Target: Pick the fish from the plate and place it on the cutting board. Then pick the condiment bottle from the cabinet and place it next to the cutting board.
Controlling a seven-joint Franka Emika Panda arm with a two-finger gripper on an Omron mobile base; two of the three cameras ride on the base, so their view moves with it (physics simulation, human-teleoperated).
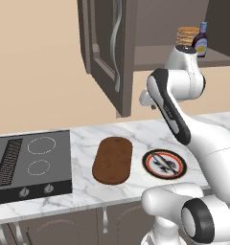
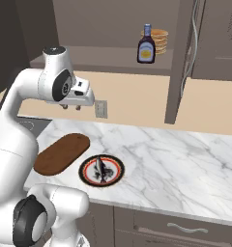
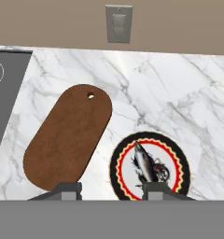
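- While the cutting board (image 3: 67, 139) lies bare on the left of the marble desk (image 3: 179, 88), the plate (image 3: 150, 164) sits just beside it on the right.
- On the plate lies the fish (image 3: 143, 161).
- High above them hangs the tool (image 2: 72, 106), fingers (image 3: 67, 189) apart, holding nothing.
- Up in the open cabinet (image 2: 183, 58) stands the condiment bottle (image 2: 146, 45).

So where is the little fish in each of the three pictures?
Left base view: the fish lies on the plate, lower right of centre.
Right base view: on the plate, lower left of centre.
Hand view: on the plate, bottom right of centre.
Shared landmark: the cutting board lies just beside the plate in every view.
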